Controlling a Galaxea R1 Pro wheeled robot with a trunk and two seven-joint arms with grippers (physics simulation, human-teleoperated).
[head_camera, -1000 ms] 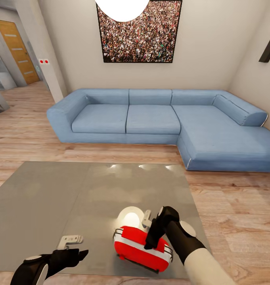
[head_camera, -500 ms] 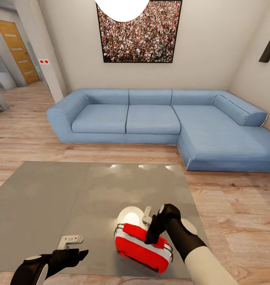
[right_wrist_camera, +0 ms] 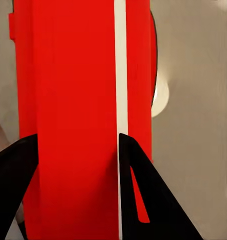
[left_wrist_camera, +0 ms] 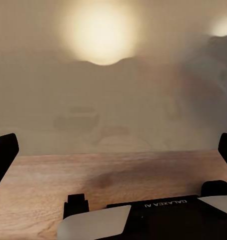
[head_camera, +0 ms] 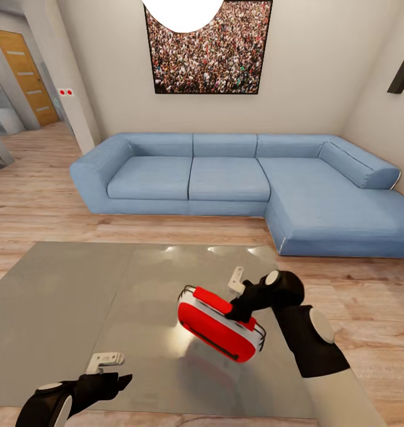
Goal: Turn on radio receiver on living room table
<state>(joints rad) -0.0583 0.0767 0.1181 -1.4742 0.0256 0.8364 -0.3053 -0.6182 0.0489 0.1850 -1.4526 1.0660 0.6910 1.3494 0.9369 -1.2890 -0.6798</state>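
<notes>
The living room spreads beyond both grippers: the blue sofa [head_camera: 243,184] runs along the far wall, well beyond the right gripper, with the crowd photo [head_camera: 209,53] above it and light wood floor [head_camera: 41,207] all round. A wooden door [head_camera: 26,74] stands far off past the left gripper's side.

Nearer in, the table [head_camera: 77,296] lies under both arms, its glossy grey top in two panels.

The right gripper [head_camera: 242,307] is clamped on the radio receiver [head_camera: 220,325]. In the right wrist view its two black fingers [right_wrist_camera: 143,195] press either side of the red body [right_wrist_camera: 73,120], one of them lying against the white trim band [right_wrist_camera: 120,70]. The radio hangs tilted from this gripper and appears to be raised off the tabletop, with its dim reflection in the gloss below it, though whether a lower corner touches the top I cannot tell.

The left gripper [head_camera: 110,379] hovers low over the table's near edge, well apart from the radio, fingers spread and holding nothing; its wrist view shows the fingertips [left_wrist_camera: 4,152] wide apart with bare tabletop between.

As a judgement: the radio is found and held, but nothing indicates it is switched on. The dial or switch remains to be reached and pressed, probably by the free left gripper.
</notes>
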